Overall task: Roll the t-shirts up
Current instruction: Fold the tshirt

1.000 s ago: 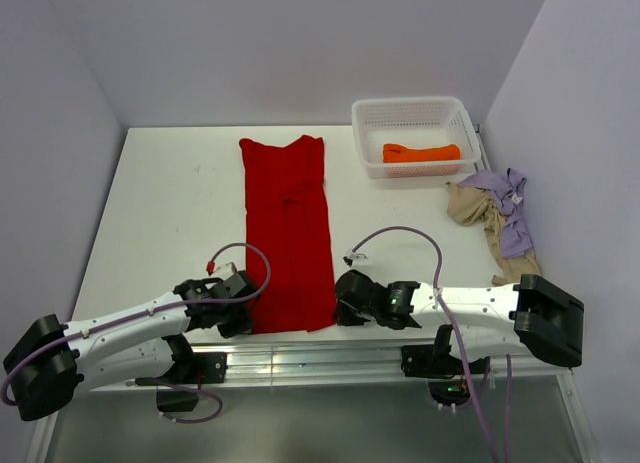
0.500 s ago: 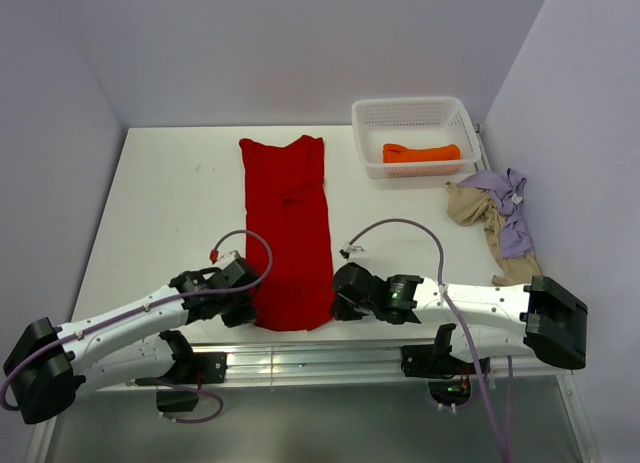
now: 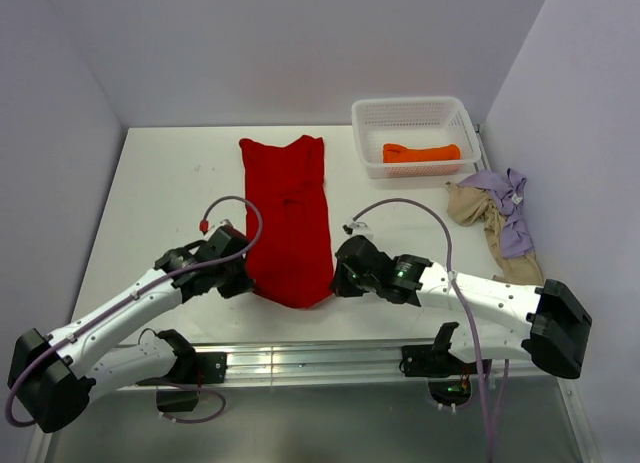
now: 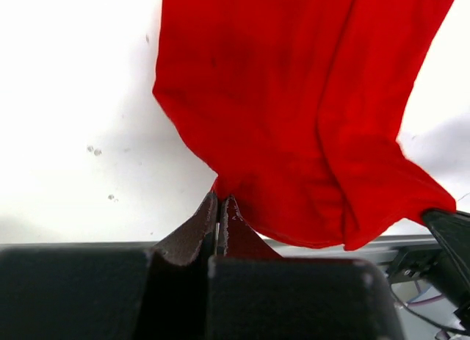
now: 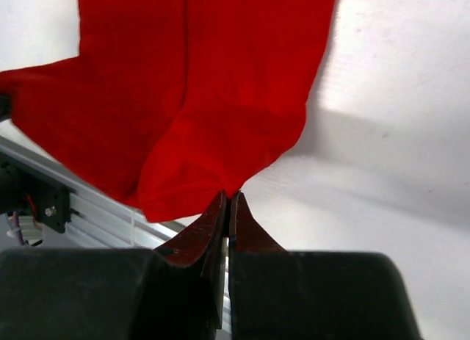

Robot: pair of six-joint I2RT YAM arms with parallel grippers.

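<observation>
The fingers of our left gripper (image 3: 243, 281) are pressed together on the near left corner of the red t-shirt (image 3: 288, 198), and those of our right gripper (image 3: 338, 280) are pinched the same way on its near right corner. From above, this shirt lies as a long folded strip running near to far down the middle of the table (image 3: 165, 188), its near end drawn in to a rounded point between the two grippers. At the far right stands a white mesh basket (image 3: 455, 111) with an orange t-shirt (image 3: 421, 153) inside. Just near of the basket, a beige t-shirt (image 3: 468, 205) and a lavender t-shirt (image 3: 512, 221) lie heaped together against the right wall. In the left wrist view our fingers (image 4: 187, 233) meet with no gap, a fold of red cloth caught at their tips, and the fabric sags in soft folds to the right above the table. In the right wrist view the fingers (image 5: 197, 233) are likewise closed tight on a corner of the red cloth, which spreads away to the far left, with the metal rail (image 5: 95, 216) showing at the near left.
</observation>
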